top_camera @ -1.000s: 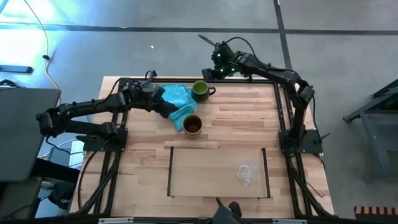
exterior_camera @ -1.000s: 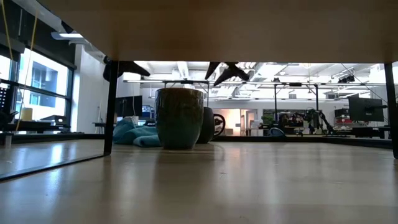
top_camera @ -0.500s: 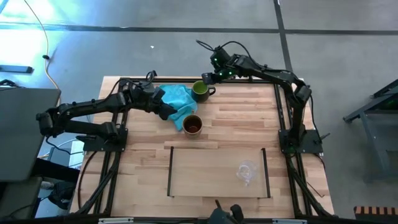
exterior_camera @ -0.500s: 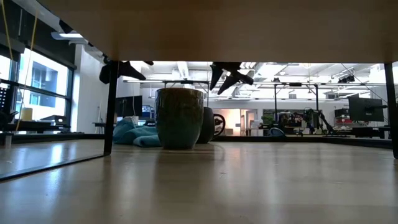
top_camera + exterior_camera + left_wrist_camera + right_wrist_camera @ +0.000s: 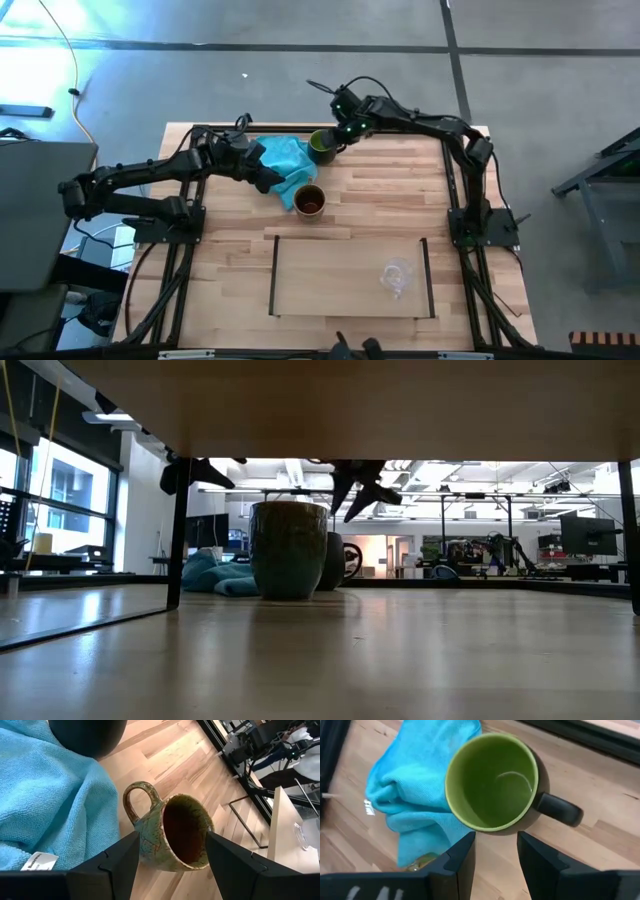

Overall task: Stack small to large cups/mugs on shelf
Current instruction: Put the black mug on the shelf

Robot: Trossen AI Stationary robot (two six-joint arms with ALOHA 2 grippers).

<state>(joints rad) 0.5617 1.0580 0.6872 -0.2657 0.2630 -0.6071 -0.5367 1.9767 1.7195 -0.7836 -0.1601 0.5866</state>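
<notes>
The brown mug (image 5: pixel 310 201) stands upright on the tabletop at the turquoise cloth's near corner, with a dark inside and a glazed handle (image 5: pixel 134 802). The green mug (image 5: pixel 322 145) stands upright by the cloth's far right edge, its dark handle (image 5: pixel 559 809) pointing right. The clear glass cup (image 5: pixel 397 277) sits on the shelf (image 5: pixel 330 285) near the table's front. My left gripper (image 5: pixel 270 178) is open above the cloth, just left of the brown mug (image 5: pixel 172 832). My right gripper (image 5: pixel 496 836) is open above the green mug (image 5: pixel 492 780), clear of it.
The turquoise cloth (image 5: pixel 285 160) lies bunched between the two mugs and under my left gripper. In the low view the brown mug (image 5: pixel 288 548) stands in front of the green mug (image 5: pixel 333 560). Dark frame rails (image 5: pixel 455 170) run along the table's edges.
My right gripper has gone toward the table's front and a little down, and now stands over the green mug. The mugs, the cloth and the glass cup have kept their places.
</notes>
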